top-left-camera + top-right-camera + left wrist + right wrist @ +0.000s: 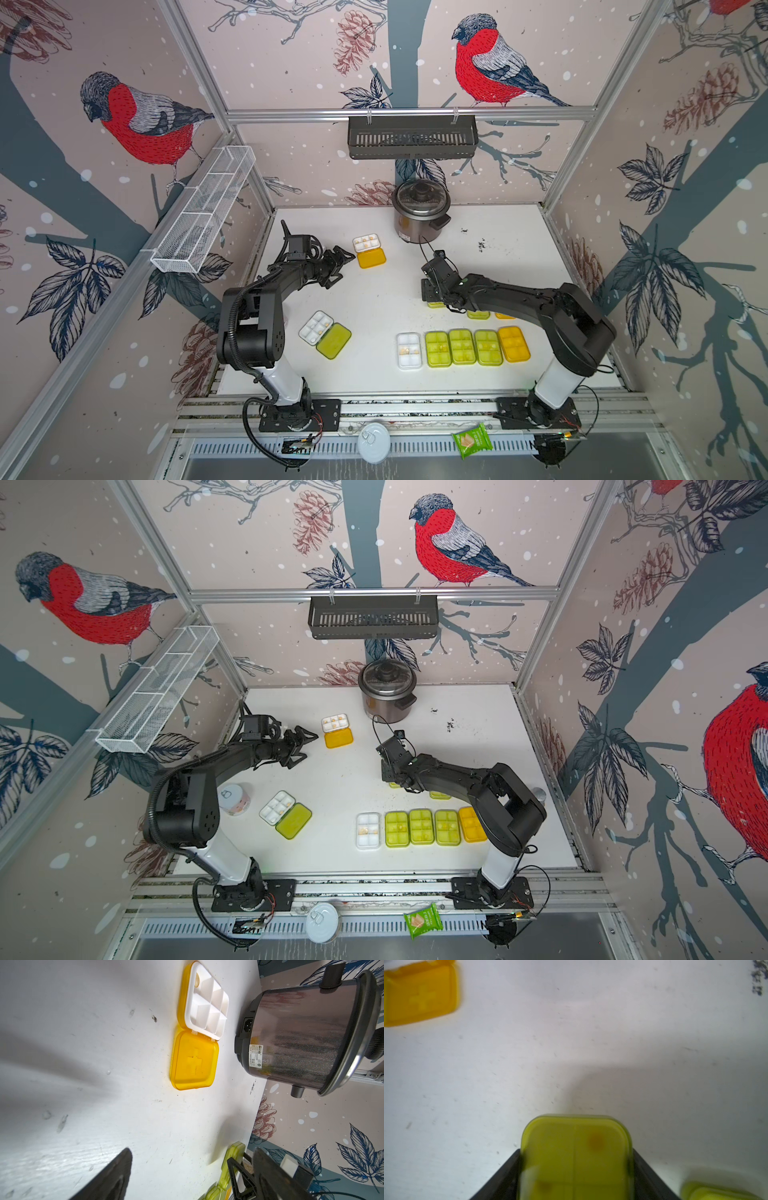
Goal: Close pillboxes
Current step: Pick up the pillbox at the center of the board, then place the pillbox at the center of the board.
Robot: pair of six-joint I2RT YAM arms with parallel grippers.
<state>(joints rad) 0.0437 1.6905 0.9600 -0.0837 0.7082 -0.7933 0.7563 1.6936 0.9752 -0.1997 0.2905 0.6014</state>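
White worktop (374, 299). Open lime pillbox (325, 340) lies near the left arm's base. Left tool (343, 268) spread wide, empty, just beside open orange pillbox (368, 250). Cooker (422, 216) stands behind. Right tool (576, 1169) clenched on closed lime pillbox (575, 1142). Closed row (463, 352) sits nearer the arm bases.

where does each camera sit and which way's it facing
Both top views: high at the front, looking down at the table; left arm and right arm show whole.
Left wrist: low, facing the open orange pillbox and rice cooker; open left gripper shows.
Right wrist: facing down; right gripper shut on a lime pillbox.
Shared: all see the orange pillbox.
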